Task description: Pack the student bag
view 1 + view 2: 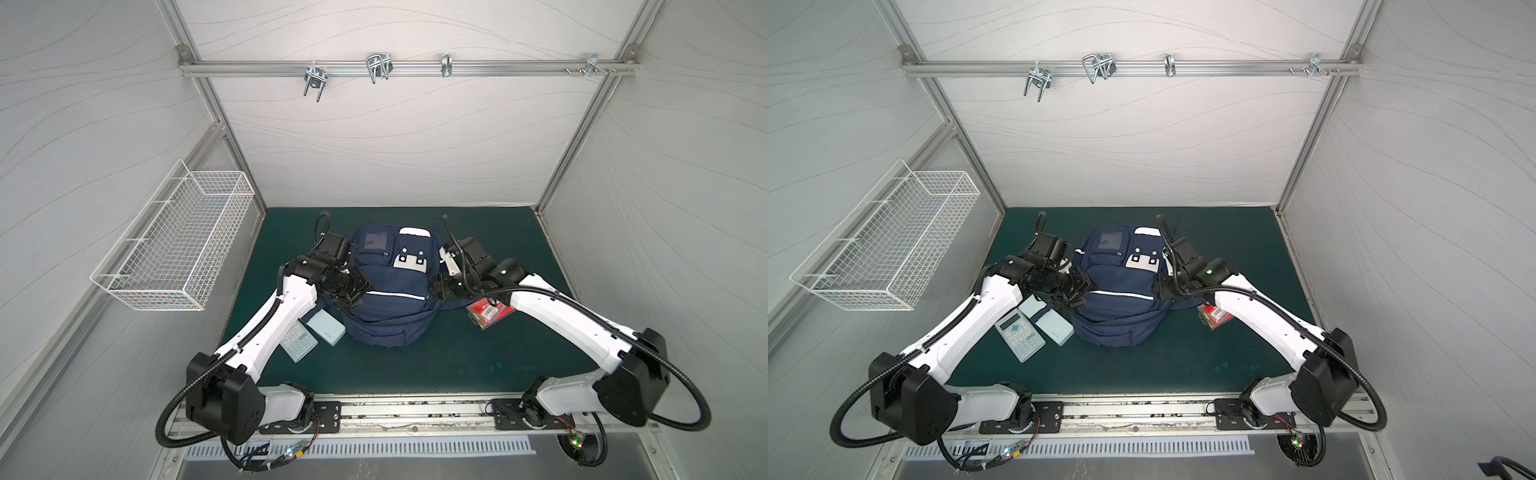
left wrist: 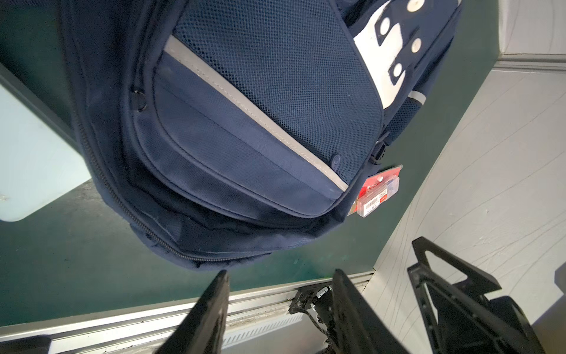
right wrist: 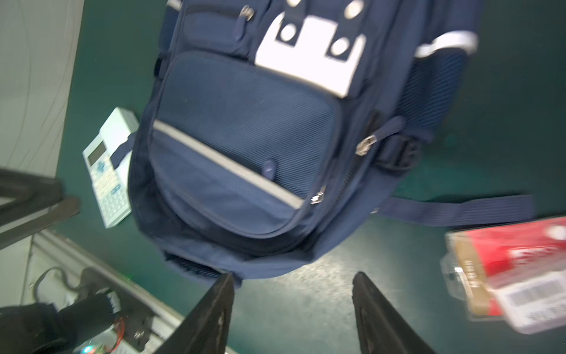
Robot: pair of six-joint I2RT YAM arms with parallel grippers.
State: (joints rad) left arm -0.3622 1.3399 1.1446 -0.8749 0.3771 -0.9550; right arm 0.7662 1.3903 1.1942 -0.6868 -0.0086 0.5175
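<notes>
The left hand (image 2: 280, 294) has its two black fingers (image 2: 214, 306) standing well apart with nothing between them. In both top views it hovers just beside the left edge of the backpack, level with the end of the grey reflective stripe (image 1: 388, 294). The right hand (image 3: 292, 294) is likewise spread and holds nothing. It sits just beside the opposite edge of the bag, so the two hands (image 1: 351, 291) (image 1: 442, 289) face each other across it. Whether any fingertip brushes the fabric cannot be told.

Between them the navy backpack (image 1: 386, 299) lies in the middle of the green desk (image 1: 457, 353), front face up. Its clear window pocket (image 1: 374, 241) and white dotted patch (image 1: 410, 262) are towards the back wall. One strap (image 3: 459, 208) trails flat on the desk on the right side.

Left of the bag, partly under the left arm, a pale blue rounded block (image 1: 326, 328) lies just beside the backpack, and a pale calculator (image 1: 1019, 334) lies next to it. On the right, under the right arm, is a clear blister pack with a red card and a barcode label (image 1: 486, 313), near the bag's corner.

A white wire basket (image 1: 174, 249) hangs on the left wall. Metal hooks (image 1: 376, 68) hang from the rail on the back wall.
</notes>
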